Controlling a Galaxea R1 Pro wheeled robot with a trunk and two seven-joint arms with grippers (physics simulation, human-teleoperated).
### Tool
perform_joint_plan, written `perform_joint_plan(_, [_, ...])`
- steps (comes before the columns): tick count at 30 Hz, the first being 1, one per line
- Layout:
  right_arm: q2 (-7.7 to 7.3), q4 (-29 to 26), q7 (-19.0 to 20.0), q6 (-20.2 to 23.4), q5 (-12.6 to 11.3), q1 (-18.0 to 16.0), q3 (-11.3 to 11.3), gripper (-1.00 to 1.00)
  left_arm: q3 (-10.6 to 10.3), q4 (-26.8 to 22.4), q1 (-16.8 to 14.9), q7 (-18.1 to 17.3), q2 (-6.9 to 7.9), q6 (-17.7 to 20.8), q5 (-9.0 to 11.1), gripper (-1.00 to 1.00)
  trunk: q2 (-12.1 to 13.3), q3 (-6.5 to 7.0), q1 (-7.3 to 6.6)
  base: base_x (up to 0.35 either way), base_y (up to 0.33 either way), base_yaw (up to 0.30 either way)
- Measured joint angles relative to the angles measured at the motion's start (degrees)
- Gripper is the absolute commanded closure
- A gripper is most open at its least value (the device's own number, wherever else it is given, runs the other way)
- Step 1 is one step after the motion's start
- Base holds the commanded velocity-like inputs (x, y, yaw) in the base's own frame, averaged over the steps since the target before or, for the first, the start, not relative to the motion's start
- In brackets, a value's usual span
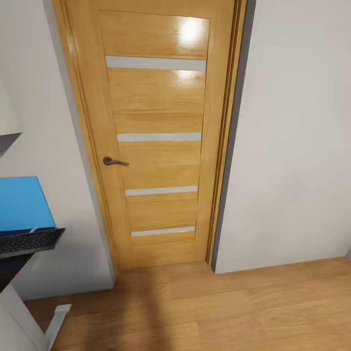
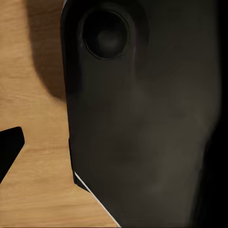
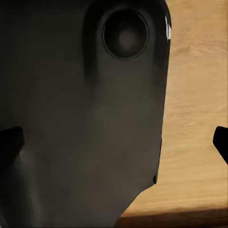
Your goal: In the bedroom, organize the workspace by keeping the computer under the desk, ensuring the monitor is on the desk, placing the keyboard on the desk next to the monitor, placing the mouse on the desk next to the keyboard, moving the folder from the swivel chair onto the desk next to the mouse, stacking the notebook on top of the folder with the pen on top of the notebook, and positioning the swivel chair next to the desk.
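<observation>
In the head view the end of the dark grey keyboard [image 1: 30, 242] with black keys sticks in from the left edge. It lies over a black surface that looks like the desk [image 1: 9, 271]. A short pale sliver [image 1: 33, 229] shows just behind the keyboard; I cannot tell what it is. Monitor, mouse, folder, notebook, pen, computer and swivel chair are out of view. In the wrist views both grippers hang over the wooden floor beside my dark body. The left gripper [image 2: 114, 147] shows one black fingertip [image 2: 9, 148] far out to the side. The right gripper [image 3: 114, 142] stands open and empty.
A shut wooden door [image 1: 156, 131] with a dark lever handle [image 1: 115, 161] stands straight ahead between white walls. A bright blue upright panel [image 1: 22, 202] rises behind the keyboard. A white slanted part [image 1: 19, 317] sits at the lower left. Wooden floor [image 1: 219, 312] stretches right.
</observation>
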Motion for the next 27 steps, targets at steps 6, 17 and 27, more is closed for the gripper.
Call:
perform_joint_plan(6, [1.65,1.27,-0.08,1.10,0.32,1.57,0.11,-1.00,0.07,-0.47,1.73,0.06,-1.71,0.41,0.05,-1.00,2.40,1.07,-1.31,0.000,0.000,0.000])
perform_joint_plan(17, [2.41,0.04,-0.08,0.85,0.26,-1.17,0.01,-1.00,0.16,-1.74,1.54,0.08,-2.53,0.40,0.08,-1.00,6.82,3.07,-3.72,0.000,0.000,0.000])
perform_joint_plan(27, [2.76,0.31,-0.11,-1.58,0.15,-1.29,-0.08,-1.00,0.16,-1.77,1.54,0.12,-2.54,0.40,0.08,-1.00,10.83,4.86,-5.92,0.000,0.000,0.078])
